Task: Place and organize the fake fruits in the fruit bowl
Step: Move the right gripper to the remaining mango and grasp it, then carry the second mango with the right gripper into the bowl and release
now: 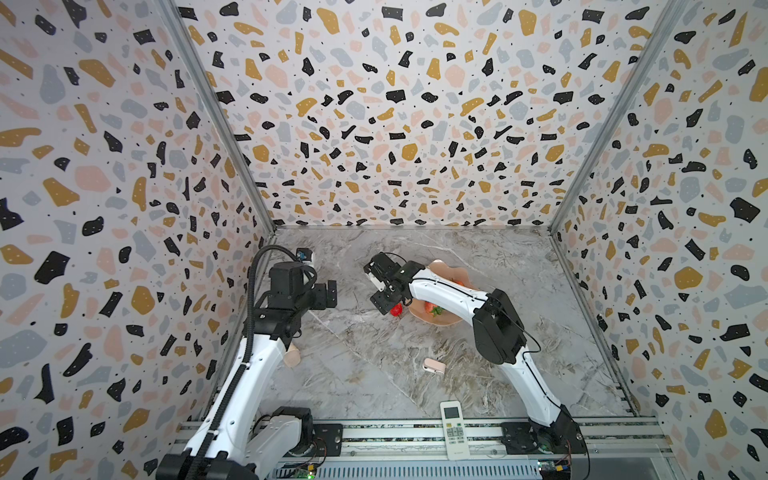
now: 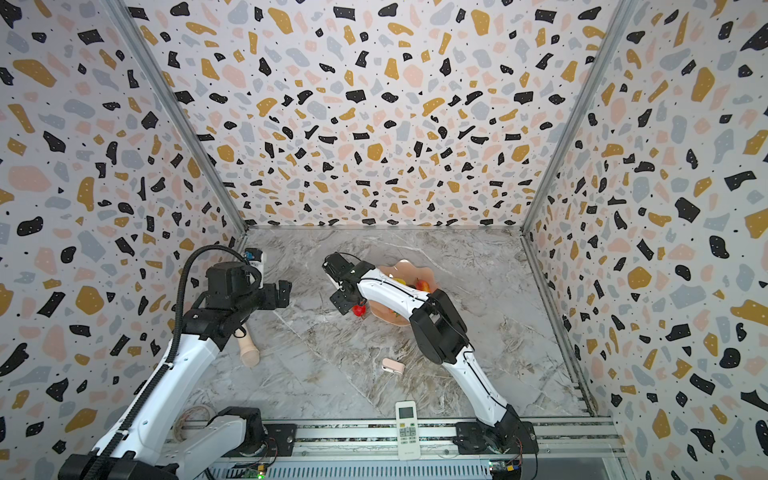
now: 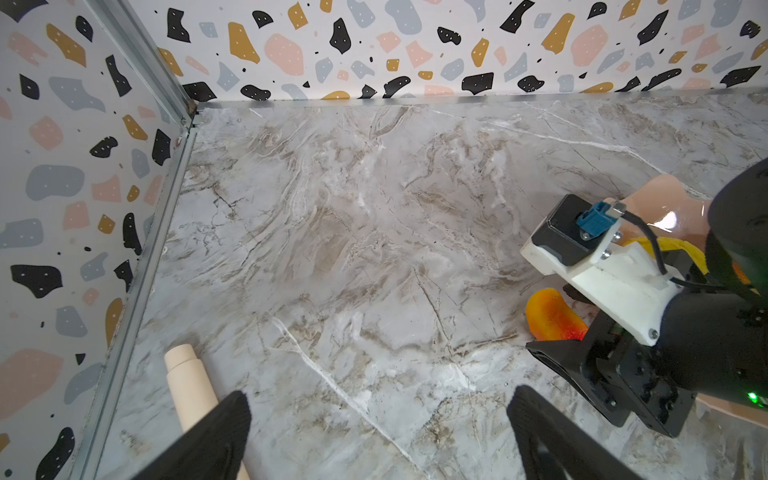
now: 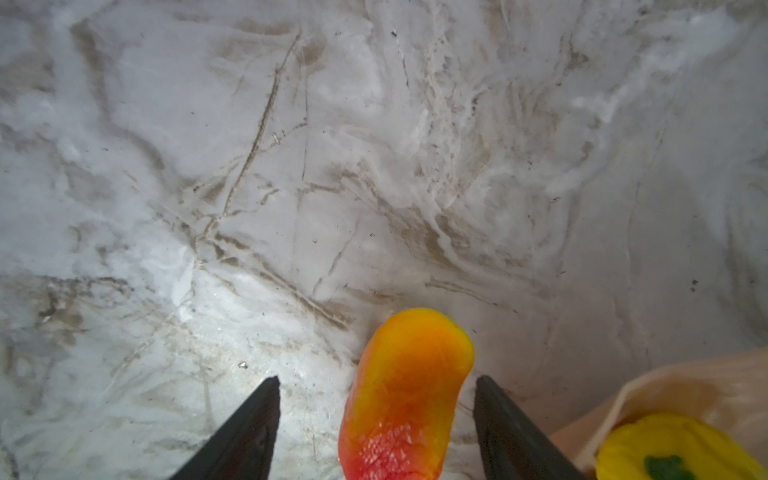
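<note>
A red-orange-yellow mango (image 4: 409,390) lies on the marble just left of the pale-pink fruit bowl (image 1: 446,321). My right gripper (image 4: 377,379) straddles it, open, with a gap on each side between fruit and fingers. In both top views only the mango's red end (image 1: 396,309) (image 2: 359,309) shows under that gripper. In the bowl lie a strawberry (image 1: 430,308), a yellow fruit (image 4: 665,440) and a second mango (image 2: 424,285). The arm hides much of the bowl. My left gripper (image 3: 378,419) hangs open and empty over bare marble at the left.
A cream cylinder (image 2: 249,353) lies by the left wall under the left arm. A small pink-white clip gadget (image 1: 434,365) sits on the marble in front of the bowl. A white remote (image 1: 454,428) rests at the front edge. Patterned walls enclose three sides.
</note>
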Available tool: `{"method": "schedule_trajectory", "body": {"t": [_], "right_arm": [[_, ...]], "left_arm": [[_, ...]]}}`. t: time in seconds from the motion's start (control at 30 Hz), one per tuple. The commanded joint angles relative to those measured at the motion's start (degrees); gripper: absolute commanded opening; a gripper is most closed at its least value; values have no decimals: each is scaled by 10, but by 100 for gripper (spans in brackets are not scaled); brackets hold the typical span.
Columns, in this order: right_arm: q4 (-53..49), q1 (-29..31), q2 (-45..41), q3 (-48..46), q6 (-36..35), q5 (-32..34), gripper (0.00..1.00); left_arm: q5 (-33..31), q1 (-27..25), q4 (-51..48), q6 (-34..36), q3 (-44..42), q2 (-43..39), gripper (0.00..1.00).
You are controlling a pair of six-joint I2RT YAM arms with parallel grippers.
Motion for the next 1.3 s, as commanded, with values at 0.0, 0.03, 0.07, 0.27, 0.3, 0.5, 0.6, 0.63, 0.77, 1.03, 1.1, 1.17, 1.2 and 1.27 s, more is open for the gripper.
{"method": "schedule_trajectory", "body": {"t": [0.0,0.03,0.07,0.27,0.3,0.5,0.6,0.63,0.77,1.03,1.1,1.17,1.2,1.27], "right_arm": [[-17,2,0,-3,5,-3,74],[-17,2,2,-2,5,-2,73],[-18,2,4,-2,4,-1,73],[-21,1,12,-3,4,-3,69],[-21,1,12,-2,3,-5,69],[-21,3,12,-3,-1,-15,65],[-21,3,12,-4,-4,-23,60],[-20,4,11,-4,-4,-25,58],[-20,3,13,-4,-6,-30,54],[-17,4,20,-13,-9,-44,58],[-16,5,22,-13,-9,-46,56],[-16,5,20,-14,-9,-46,51],[-15,5,18,-14,-9,-46,46],[-13,4,13,-13,-9,-47,41]], "left_arm": [[7,2,17,7,-5,-12,100],[7,2,18,7,-5,-11,100],[7,2,18,7,-5,-12,100],[7,2,18,7,-5,-13,100],[7,2,18,7,-5,-13,100],[6,2,17,7,-6,-14,100],[6,3,17,7,-6,-14,100],[6,2,17,7,-6,-14,100],[6,2,17,7,-6,-14,100],[5,2,18,7,-6,-14,99],[5,3,18,7,-6,-14,100],[5,2,18,7,-6,-14,100],[5,3,18,7,-7,-14,100],[4,2,18,7,-7,-14,100]]}}
